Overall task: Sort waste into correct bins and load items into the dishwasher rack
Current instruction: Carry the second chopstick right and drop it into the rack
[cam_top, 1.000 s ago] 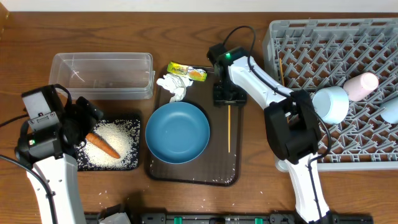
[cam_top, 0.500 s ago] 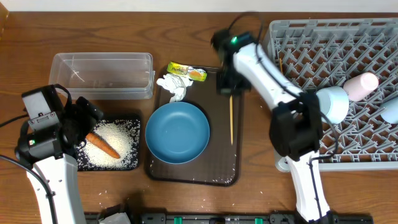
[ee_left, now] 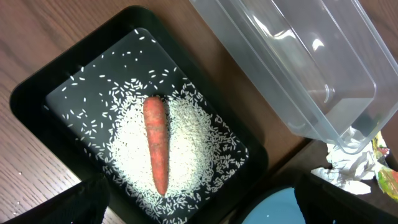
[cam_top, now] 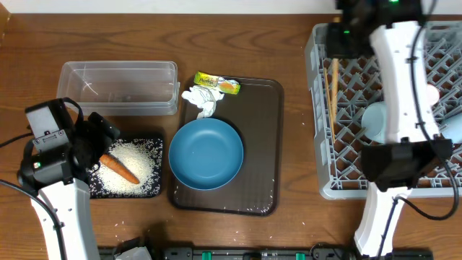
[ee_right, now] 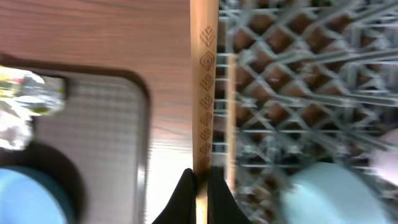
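One thin wooden chopstick (ee_right: 204, 93) is pinched in your right gripper (ee_right: 200, 186) and points straight ahead of the fingers. Its long axis runs parallel to the left wall of the large grey pegged plastic dishwasher rack (cam_top: 318, 144), just inside it. Lower it along that line.

The wooden table (cam_top: 296, 144) carries four items directly. The black tray (cam_top: 157, 189) lies below the left gripper (cam_top: 92, 148), the clear tub (cam_top: 119, 68) lies just beyond that gripper, and the brown serving tray (cam_top: 263, 123) lies to its right. The grey rack (cam_top: 317, 144) stands below the right gripper (cam_top: 338, 37).
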